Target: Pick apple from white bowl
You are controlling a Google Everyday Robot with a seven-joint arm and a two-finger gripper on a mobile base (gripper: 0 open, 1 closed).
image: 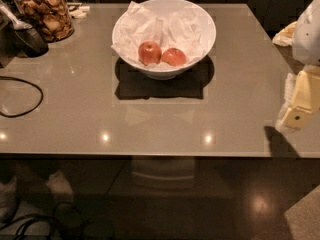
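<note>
The white bowl [204, 28] stands at the back middle of the table, lined with crumpled white paper. Two apples lie in it side by side. The apple [174, 57] is the right one, evenly orange-red and a little wider than tall. The rounder red apple [149, 52] with a pale patch lies to its left, touching it or nearly so. My gripper [297, 115] hangs at the right edge of the view, above the table's right front part, well away from the bowl and to its right.
A glass jar of brown snacks [48, 13] stands at the back left, with a dark rounded object [29, 39] and a metal spoon handle beside it. A black cable [20, 96] loops on the table's left side. The table's front edge [150, 156] runs across the view.
</note>
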